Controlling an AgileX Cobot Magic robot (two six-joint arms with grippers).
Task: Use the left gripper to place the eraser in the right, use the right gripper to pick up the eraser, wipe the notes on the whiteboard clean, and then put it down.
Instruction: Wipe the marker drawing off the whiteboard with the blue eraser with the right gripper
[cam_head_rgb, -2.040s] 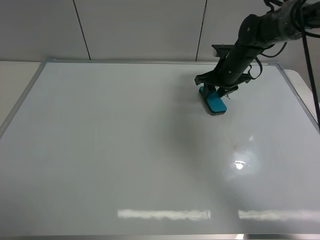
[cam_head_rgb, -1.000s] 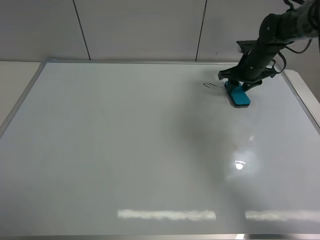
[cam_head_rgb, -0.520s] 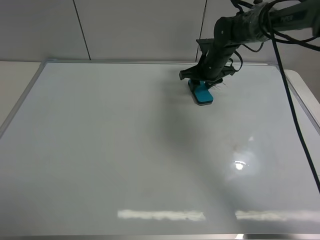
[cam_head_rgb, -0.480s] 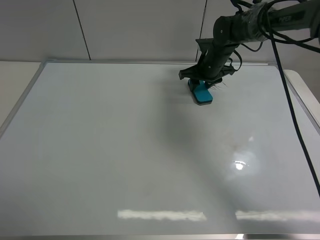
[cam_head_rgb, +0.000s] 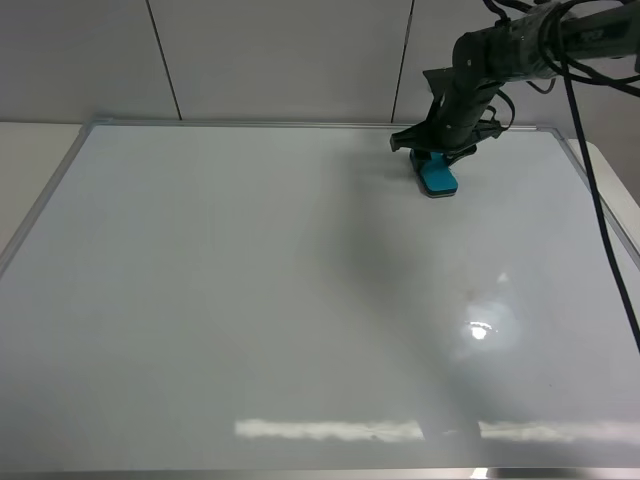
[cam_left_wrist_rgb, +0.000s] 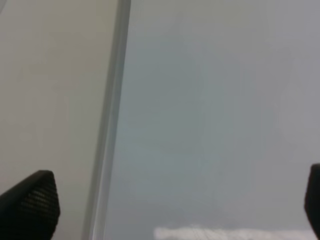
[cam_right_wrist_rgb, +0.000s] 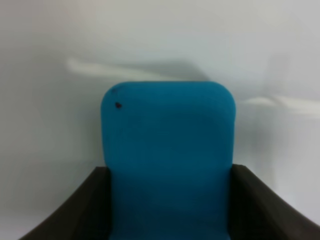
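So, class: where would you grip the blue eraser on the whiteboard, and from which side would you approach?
Grip the eraser across its two long sides, near one end, coming from above. It lies flat on the whiteboard, so its underside is unreachable and only its narrow width fits between jaws; the right gripper is shut on it exactly this way.

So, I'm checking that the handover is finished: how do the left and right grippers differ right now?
The left gripper has its jaws wide open and empty; the right gripper is shut on the eraser. The left hangs over the frame of the whiteboard; the right sits near the board's far edge. Both have dark jaws.
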